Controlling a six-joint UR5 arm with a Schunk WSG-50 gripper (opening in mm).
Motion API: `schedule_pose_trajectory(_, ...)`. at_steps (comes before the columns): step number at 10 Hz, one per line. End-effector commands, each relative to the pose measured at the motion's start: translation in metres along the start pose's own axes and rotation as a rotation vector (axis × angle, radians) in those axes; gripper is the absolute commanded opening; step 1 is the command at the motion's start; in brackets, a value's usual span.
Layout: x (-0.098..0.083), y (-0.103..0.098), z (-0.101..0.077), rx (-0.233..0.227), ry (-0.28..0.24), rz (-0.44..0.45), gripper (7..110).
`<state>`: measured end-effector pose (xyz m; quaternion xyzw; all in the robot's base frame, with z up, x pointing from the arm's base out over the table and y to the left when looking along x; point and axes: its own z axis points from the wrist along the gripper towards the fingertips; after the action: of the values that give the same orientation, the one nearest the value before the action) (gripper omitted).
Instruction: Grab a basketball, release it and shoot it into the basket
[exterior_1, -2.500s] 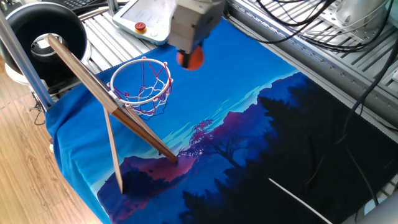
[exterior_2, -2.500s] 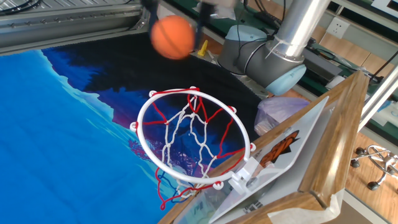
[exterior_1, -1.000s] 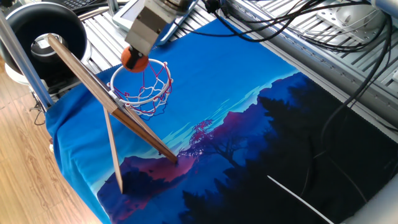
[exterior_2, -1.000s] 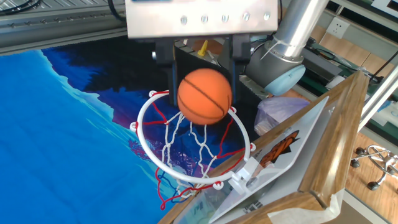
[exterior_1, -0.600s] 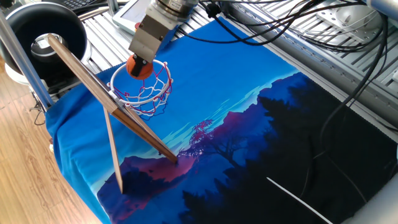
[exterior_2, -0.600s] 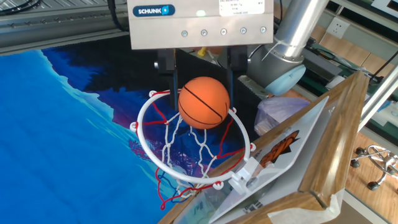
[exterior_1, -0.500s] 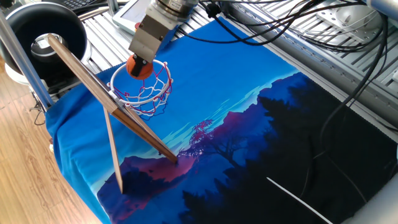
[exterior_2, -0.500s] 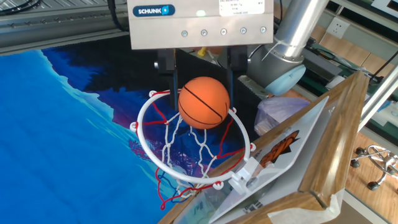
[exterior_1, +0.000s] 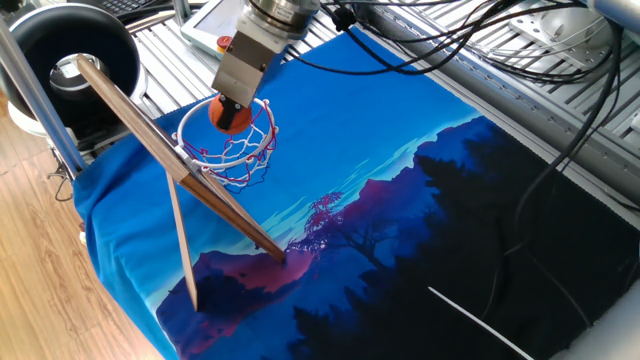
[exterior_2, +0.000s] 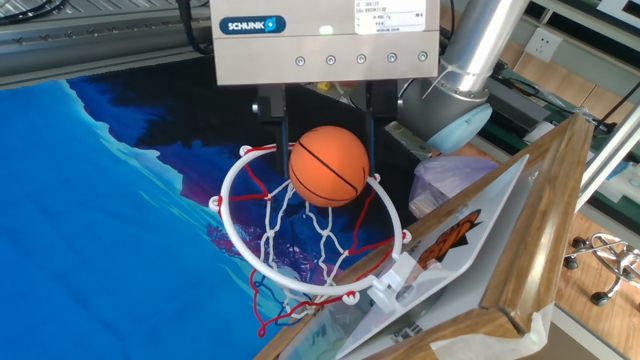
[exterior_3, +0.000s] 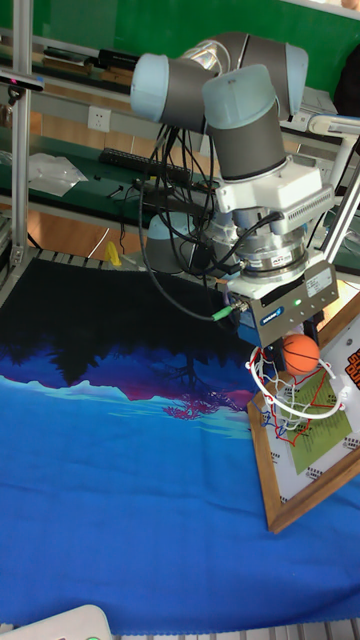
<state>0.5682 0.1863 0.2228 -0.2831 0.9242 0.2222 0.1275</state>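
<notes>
Gripper (exterior_2: 329, 135) with both fingers clamped on the basketball (exterior_2: 329, 166), which hangs just above the white ring of the basket (exterior_2: 300, 280), near the blue cloth's (exterior_1: 400, 150) corner.

The basketball (exterior_2: 329, 166) looks like matt orange rubber with a fine grain and thin dark seams. The gripper (exterior_2: 327, 119) above it has a brushed, pale metal body with small screws, and dark fingers (exterior_2: 276, 125) with a dull finish. The basket (exterior_2: 300, 222) just under the ball has a smooth, glossy white ring that looks like plastic — its net is thin red and white string. Behind the ring, the board (exterior_2: 530, 230) has a raw, light wood frame with visible grain, and a printed paper sheet under a clear, shiny cover. Under the basket, the cloth (exterior_1: 400, 200) is soft printed fabric, slightly wrinkled, matt. The arm (exterior_3: 235, 100) above the gripper is smooth grey metal with pale blue plastic caps.
</notes>
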Motion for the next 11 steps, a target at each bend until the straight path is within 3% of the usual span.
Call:
schedule_pose_trajectory(1,-0.001,0.000,-0.004,-0.006,-0.002,-0.024,44)
schedule_pose_trajectory(2,0.003,-0.001,-0.006,0.000,0.012,-0.033,44)
schedule_pose_trajectory(3,0.006,0.001,-0.008,-0.006,0.025,-0.036,66)
schedule_pose_trajectory(4,0.007,0.002,-0.010,-0.012,0.030,-0.037,66)
schedule_pose_trajectory(5,0.011,0.002,-0.012,-0.010,0.045,-0.030,88)
schedule_pose_trajectory(8,0.025,0.006,-0.026,-0.015,0.112,0.005,88)
schedule_pose_trajectory(9,0.038,0.011,-0.038,-0.033,0.161,0.031,88)
schedule_pose_trajectory(11,0.080,-0.020,-0.069,0.033,0.316,0.042,88)
